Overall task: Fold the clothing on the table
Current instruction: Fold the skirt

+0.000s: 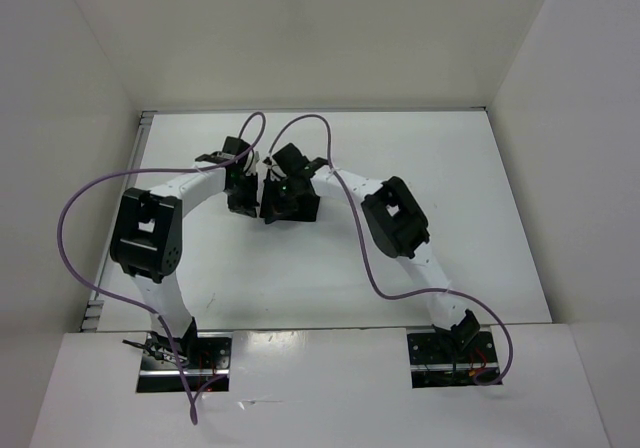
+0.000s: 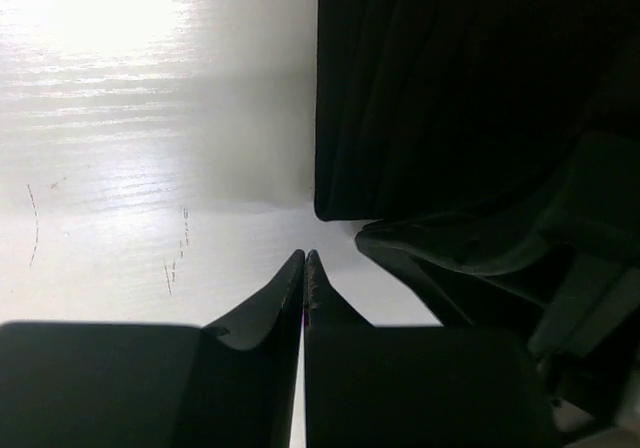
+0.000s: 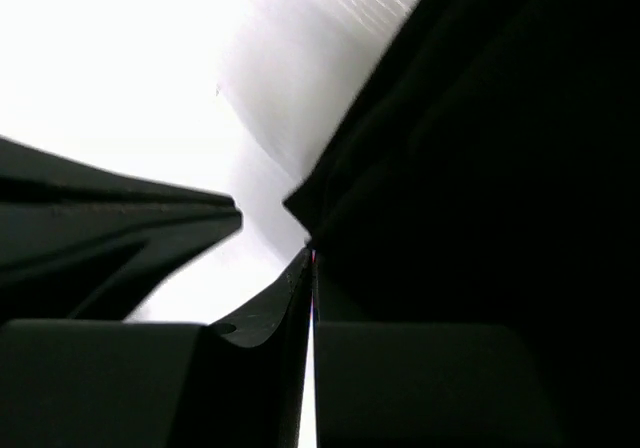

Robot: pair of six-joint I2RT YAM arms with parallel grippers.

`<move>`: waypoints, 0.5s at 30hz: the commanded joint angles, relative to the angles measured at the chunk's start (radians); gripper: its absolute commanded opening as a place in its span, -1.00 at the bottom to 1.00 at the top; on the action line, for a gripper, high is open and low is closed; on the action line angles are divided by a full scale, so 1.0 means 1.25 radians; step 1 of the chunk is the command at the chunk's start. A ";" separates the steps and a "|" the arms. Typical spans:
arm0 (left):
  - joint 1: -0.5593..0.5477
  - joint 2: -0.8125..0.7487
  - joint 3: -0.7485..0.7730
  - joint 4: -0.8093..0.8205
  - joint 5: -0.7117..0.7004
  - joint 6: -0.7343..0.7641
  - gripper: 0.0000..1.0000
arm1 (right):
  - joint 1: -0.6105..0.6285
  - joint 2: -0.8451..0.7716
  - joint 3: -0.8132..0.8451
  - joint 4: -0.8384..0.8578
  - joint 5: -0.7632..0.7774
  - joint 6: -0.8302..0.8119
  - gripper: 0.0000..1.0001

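Clothing [image 2: 450, 88] blends with left hand [image 2: 305, 260], right hand [image 3: 311, 258] (both closed) overhead.

Plain black clothing [image 2: 450, 88] in one even tone, glossy white table [image 2: 120, 168] faintly scratched grey, arms [image 1: 190, 183] white with black joints — purple cables [image 1: 60, 230], white walls [image 1: 300, 38].

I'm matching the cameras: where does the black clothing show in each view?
Left wrist: the clothing fills the upper right.
Right wrist: it fills the right side.
Top external: it cannot be told apart from the left gripper and right gripper where they meet.
Shared landmark: the white table.
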State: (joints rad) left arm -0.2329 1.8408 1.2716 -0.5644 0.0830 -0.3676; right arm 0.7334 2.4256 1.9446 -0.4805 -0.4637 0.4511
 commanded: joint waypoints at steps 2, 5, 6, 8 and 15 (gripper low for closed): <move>0.008 -0.066 0.022 0.006 0.012 0.000 -0.90 | -0.028 -0.176 -0.023 0.016 0.021 -0.020 -0.90; 0.008 -0.119 0.029 0.015 0.068 0.007 -0.75 | -0.059 -0.284 -0.030 -0.038 0.068 -0.034 -0.70; 0.008 -0.153 0.021 0.015 0.083 0.015 -0.52 | -0.076 -0.309 -0.030 -0.054 0.102 -0.048 -0.59; 0.008 -0.191 0.004 0.045 0.119 0.023 -0.25 | -0.095 -0.378 -0.057 -0.110 0.136 -0.063 -0.25; 0.008 -0.363 -0.137 0.123 0.175 0.039 0.03 | -0.198 -0.615 -0.348 -0.114 0.205 -0.063 0.26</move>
State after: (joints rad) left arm -0.2295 1.4265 1.1530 -0.4480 0.2451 -0.3431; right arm 0.5133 1.7145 1.6531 -0.5575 -0.2565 0.3851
